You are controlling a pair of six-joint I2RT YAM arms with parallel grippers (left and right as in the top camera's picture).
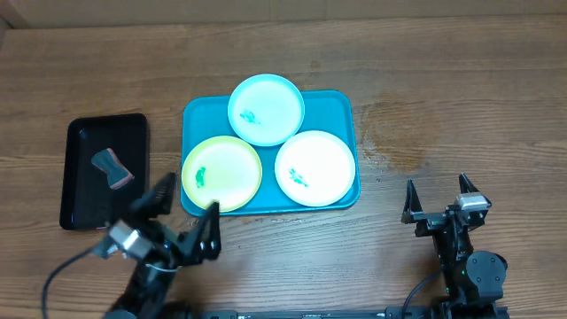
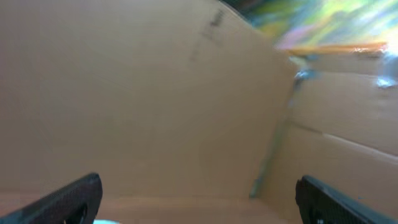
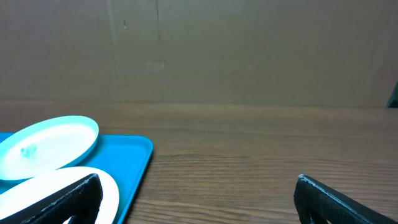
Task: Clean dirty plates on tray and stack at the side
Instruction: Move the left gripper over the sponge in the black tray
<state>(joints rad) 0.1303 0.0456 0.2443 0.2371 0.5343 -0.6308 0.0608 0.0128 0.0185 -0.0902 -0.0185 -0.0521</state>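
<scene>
Teal tray (image 1: 341,106) on wooden surface (image 1: 461,80), holding light blue plate (image 1: 266,109), yellow-green plate (image 1: 221,174) and white plate (image 1: 315,167), each smeared. Left end effector (image 1: 192,192): spread, empty, yellow-green plate just ahead. Right end effector (image 1: 436,182): spread, empty, tray ahead to its left, apart.

I find nothing readable from here: no lettering, label or number on anything (a dark mark (image 2: 216,18) on the cardboard (image 2: 143,99), left wrist view, is too blurred).
</scene>
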